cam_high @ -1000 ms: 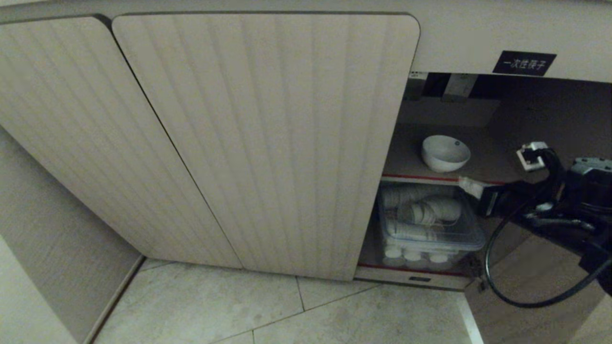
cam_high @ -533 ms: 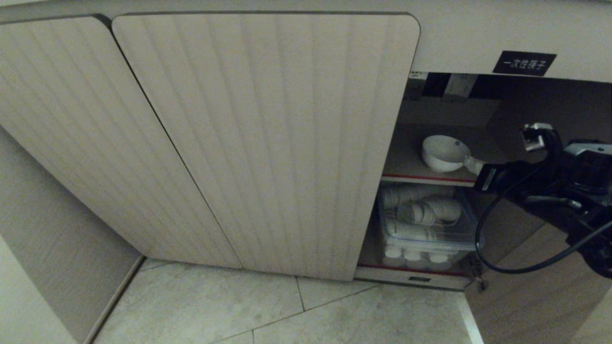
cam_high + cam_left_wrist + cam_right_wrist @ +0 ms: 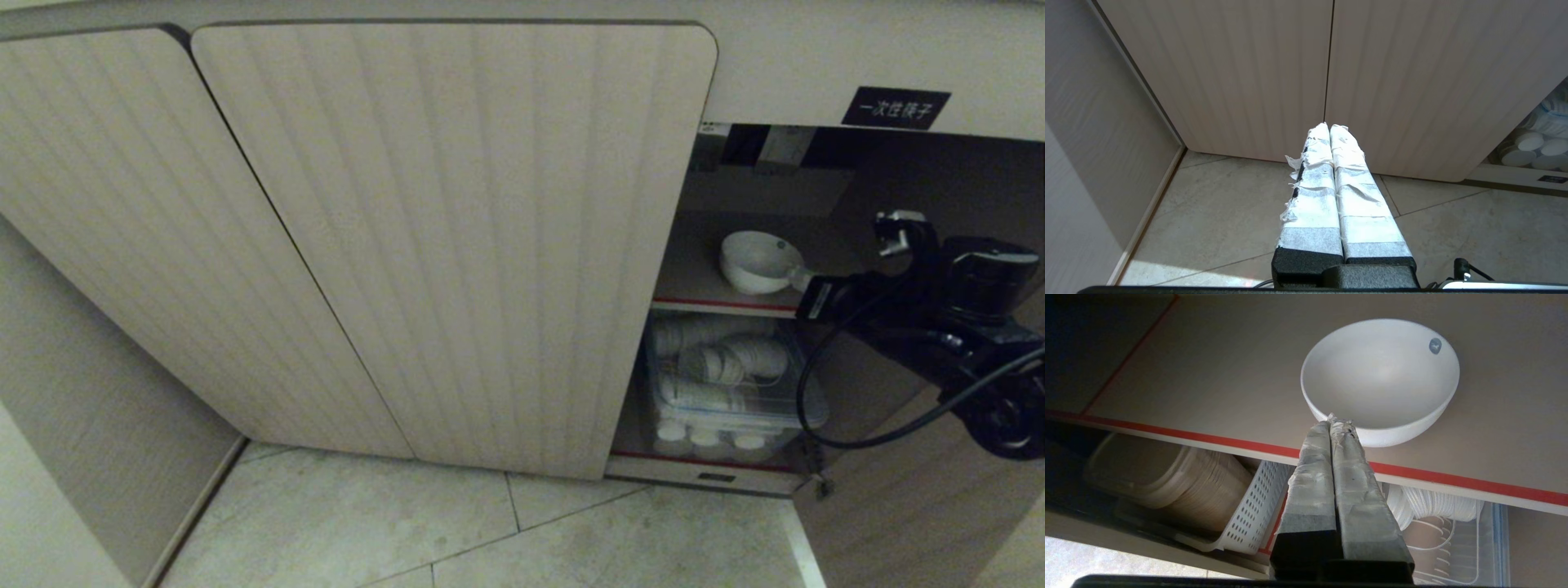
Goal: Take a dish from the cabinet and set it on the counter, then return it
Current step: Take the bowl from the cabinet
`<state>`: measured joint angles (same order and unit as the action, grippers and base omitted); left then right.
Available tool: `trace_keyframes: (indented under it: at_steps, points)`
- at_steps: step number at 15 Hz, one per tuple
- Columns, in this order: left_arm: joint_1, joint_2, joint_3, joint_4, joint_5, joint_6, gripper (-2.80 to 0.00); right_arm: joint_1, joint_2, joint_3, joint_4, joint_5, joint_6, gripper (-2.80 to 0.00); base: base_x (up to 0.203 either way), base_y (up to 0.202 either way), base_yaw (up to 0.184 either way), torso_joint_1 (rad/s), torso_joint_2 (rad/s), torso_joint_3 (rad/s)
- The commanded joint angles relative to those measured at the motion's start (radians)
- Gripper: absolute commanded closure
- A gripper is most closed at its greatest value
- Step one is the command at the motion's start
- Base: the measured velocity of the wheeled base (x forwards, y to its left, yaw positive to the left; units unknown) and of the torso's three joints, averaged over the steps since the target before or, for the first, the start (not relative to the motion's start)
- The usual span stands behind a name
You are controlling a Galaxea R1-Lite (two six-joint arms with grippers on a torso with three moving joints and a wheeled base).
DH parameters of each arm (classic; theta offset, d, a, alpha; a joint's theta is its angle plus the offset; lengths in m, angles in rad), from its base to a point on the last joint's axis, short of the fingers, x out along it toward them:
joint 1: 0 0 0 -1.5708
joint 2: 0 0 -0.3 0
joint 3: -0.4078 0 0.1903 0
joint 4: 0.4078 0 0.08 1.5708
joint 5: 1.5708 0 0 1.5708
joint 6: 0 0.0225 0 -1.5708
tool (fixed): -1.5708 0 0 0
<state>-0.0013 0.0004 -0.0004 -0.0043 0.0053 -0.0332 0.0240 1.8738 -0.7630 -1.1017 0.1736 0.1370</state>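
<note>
The dish point(image 3: 755, 260) point(image 3: 1380, 375), a small white bowl, stands upright on the red-edged upper shelf point(image 3: 694, 282) of the open cabinet point(image 3: 816, 65). My right gripper point(image 3: 800, 279) point(image 3: 1336, 418) is shut and empty, with its taped tips right at the bowl's near rim; whether they touch it I cannot tell. Parked low before the closed ribbed doors point(image 3: 1249, 73), my left gripper point(image 3: 1329, 125) is shut on nothing. The counter is out of view.
Below the shelf a clear plastic bin point(image 3: 735, 384) holds stacked white cups and lids. A white perforated basket point(image 3: 1249, 506) and stacked beige containers point(image 3: 1180, 482) sit on the lower level. Two closed doors point(image 3: 408, 245) stand to the left. Tiled floor point(image 3: 490, 531) runs below.
My right gripper has moved in towards the bowl's rim. The bowl and the left arm have stayed put.
</note>
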Motion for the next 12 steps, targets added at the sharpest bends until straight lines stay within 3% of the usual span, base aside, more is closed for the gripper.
trace_keyframes:
  at_steps: [1, 12]
  points:
    - [0.000, 0.000, -0.001, 0.000, 0.001, -0.001, 0.00, 0.001, 0.021, -0.009, -0.009, 0.000, 0.001, 0.00, 0.000, 0.000, 0.000, 0.000, 0.00, 0.000]
    - [0.000, 0.000, 0.000, 0.000, 0.001, -0.001, 0.00, 0.001, 0.054, -0.088, -0.009, -0.005, 0.000, 0.00, 0.000, 0.000, 0.000, 0.000, 0.00, 0.000]
